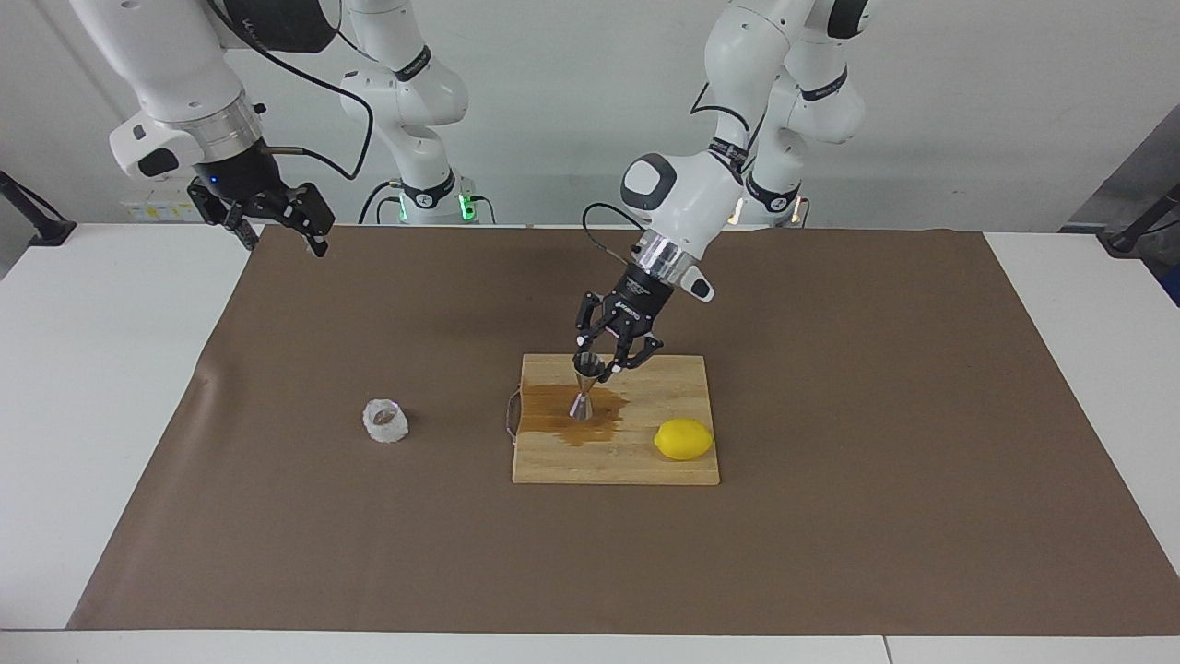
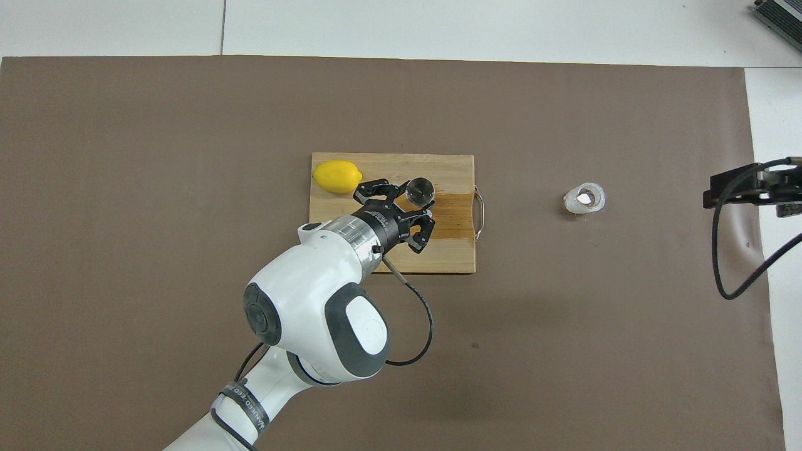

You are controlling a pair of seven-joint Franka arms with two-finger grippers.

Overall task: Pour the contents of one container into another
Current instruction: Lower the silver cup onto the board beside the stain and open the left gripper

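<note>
The left end effector [image 1: 601, 361] is clamped on the upper cone of the steel jigger [image 1: 584, 392], just left of the facing frame's centre. The jigger is hourglass-shaped and polished, held nearly upright over the wooden cutting board [image 1: 678, 378]. Its lower cone is at the dark wet stain [image 1: 553, 415] soaking the board's pale grain; whether it touches cannot be told. From overhead the jigger's round mouth [image 2: 420, 190] shows open and mirror-bright.

A smooth yellow lemon [image 1: 683, 439] lies on the board's dry part. A thin wire handle [image 1: 510, 417] loops from the board's short edge.

The glass cup [image 1: 385, 420], squat, clear and bumpy-faceted, stands alone on the matte brown mat [image 1: 830, 516], left of the board in the facing frame.

The right end effector [image 1: 277, 221] waits at upper left, above the mat's side edge, fingers spread wide, empty.
</note>
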